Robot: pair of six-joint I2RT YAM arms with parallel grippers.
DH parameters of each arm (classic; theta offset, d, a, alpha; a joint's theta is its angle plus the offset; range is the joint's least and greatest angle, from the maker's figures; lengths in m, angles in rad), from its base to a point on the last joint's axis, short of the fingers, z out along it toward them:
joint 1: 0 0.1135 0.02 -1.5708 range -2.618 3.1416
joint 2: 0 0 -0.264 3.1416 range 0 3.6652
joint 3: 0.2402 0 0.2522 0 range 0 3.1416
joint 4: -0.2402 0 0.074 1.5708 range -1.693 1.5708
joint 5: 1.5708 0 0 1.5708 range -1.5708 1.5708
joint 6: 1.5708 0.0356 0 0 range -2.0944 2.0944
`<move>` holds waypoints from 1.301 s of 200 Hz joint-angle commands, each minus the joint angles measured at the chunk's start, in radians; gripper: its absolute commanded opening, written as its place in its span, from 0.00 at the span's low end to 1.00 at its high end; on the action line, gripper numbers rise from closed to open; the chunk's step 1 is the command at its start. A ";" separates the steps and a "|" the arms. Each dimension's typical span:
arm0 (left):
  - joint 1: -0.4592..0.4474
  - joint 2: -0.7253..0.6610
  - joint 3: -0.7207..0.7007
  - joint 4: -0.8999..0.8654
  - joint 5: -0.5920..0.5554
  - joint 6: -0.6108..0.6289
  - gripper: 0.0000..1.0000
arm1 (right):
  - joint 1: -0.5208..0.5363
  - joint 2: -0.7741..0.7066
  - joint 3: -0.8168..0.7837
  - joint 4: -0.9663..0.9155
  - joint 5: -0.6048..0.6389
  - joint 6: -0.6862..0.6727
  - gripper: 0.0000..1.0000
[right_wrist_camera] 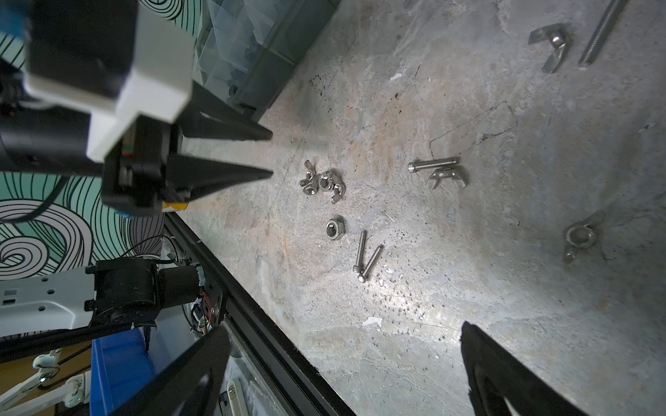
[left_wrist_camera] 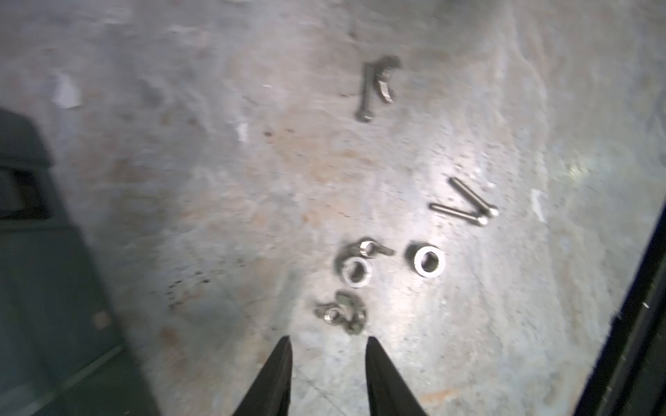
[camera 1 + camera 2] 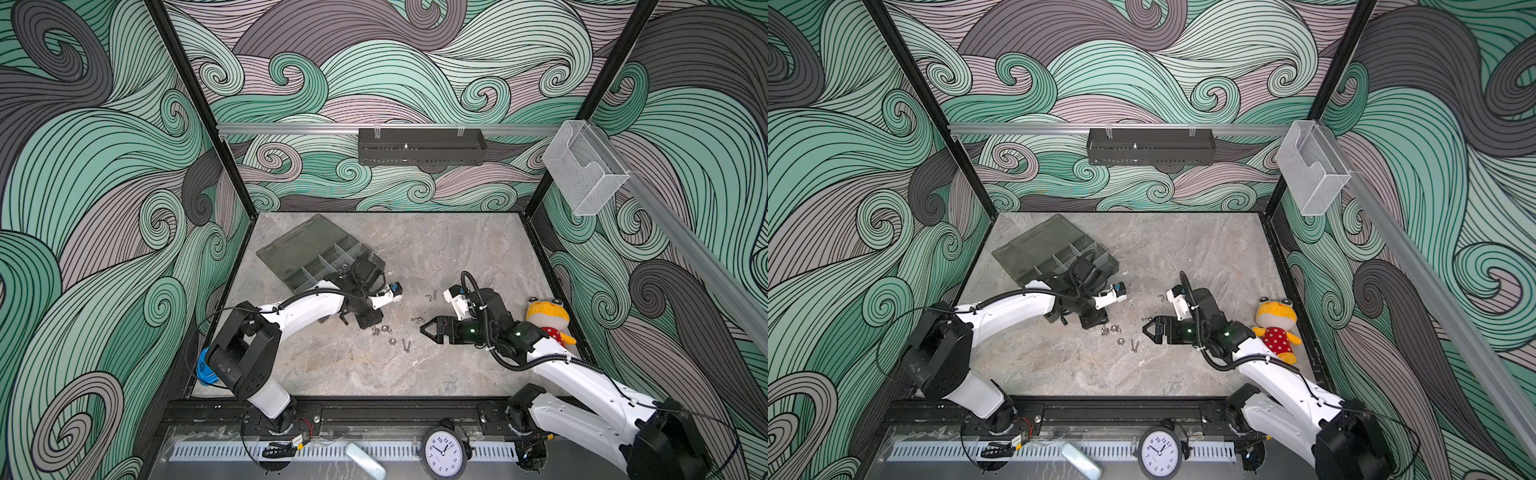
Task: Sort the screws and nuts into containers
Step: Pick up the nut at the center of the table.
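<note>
Bench (image 3: 457,249), grey marbled stone-look w/ rusty blotches, is sitting inside a booth whose walls (image 3: 104,187) are carrying green, grey & mauve swirl print. Organiser box (image 3: 316,257) is lying far-L on the bench, lid open, compartments facing up. Screws (image 1: 361,255) & nuts (image 1: 322,182) are lying loose mid-bench betw. the arms, outside the box. L jaws are hovering just beside the nut cluster, narrow gap, nothing held. R jaws are standing wide, empty, near a wing nut (image 1: 447,178). Black rack (image 3: 422,146) is hanging on the rear rail, silver-white mesh basket on the R rail. Plush toy (image 3: 548,318) is lying at the bench's R edge.
</note>
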 commanded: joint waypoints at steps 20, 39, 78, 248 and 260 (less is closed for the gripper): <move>-0.012 0.020 -0.006 -0.037 0.064 0.191 0.41 | 0.003 -0.053 -0.034 -0.007 0.006 -0.005 1.00; -0.014 0.046 -0.001 -0.036 0.060 0.240 0.42 | 0.002 -0.064 -0.047 -0.009 0.006 -0.004 1.00; -0.029 0.094 0.004 -0.008 0.025 0.265 0.42 | 0.002 -0.086 -0.072 -0.014 0.001 0.000 1.00; -0.094 0.259 0.100 0.031 -0.127 0.224 0.42 | 0.003 -0.075 -0.089 -0.007 -0.002 -0.003 1.00; -0.101 0.265 0.101 0.029 -0.132 0.228 0.41 | 0.002 -0.075 -0.090 -0.007 -0.001 -0.003 1.00</move>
